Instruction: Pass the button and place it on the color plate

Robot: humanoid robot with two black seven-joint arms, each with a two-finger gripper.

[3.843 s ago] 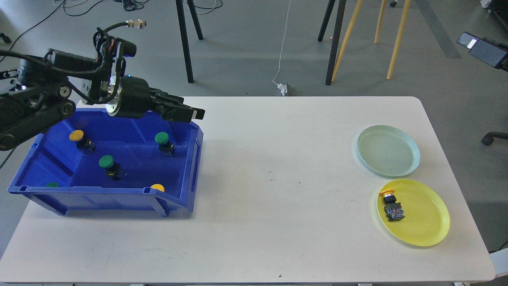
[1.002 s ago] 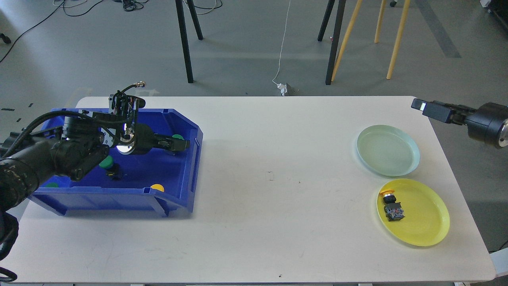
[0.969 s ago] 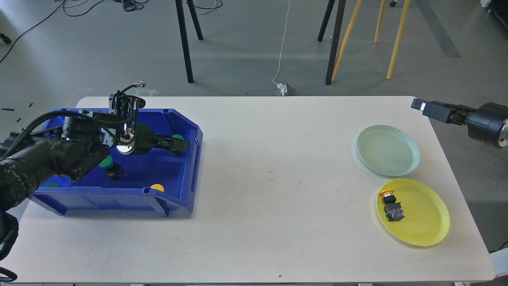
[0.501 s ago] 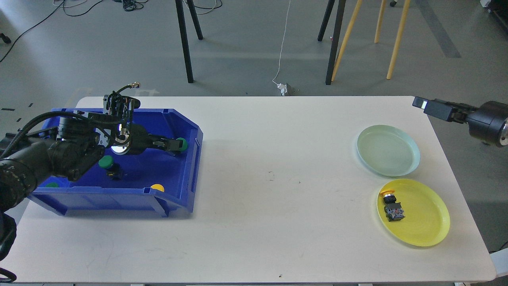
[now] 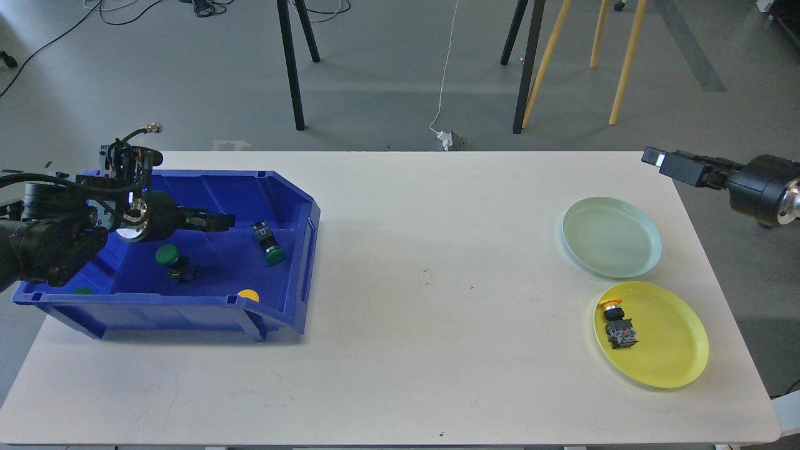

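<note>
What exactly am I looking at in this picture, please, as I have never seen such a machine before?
This is the view from a humanoid robot's own head, looking down at a white table. The black left arm reaches into a blue bin of push buttons; its end effector holds nothing, and a green button lies tipped over beside it. The right end effector hovers at the table's far right corner, its fingers empty but too small to judge whether open or closed. A pale green plate is empty; a yellow plate holds a yellow button.

text: none legible | labels: none | signs: none
</note>
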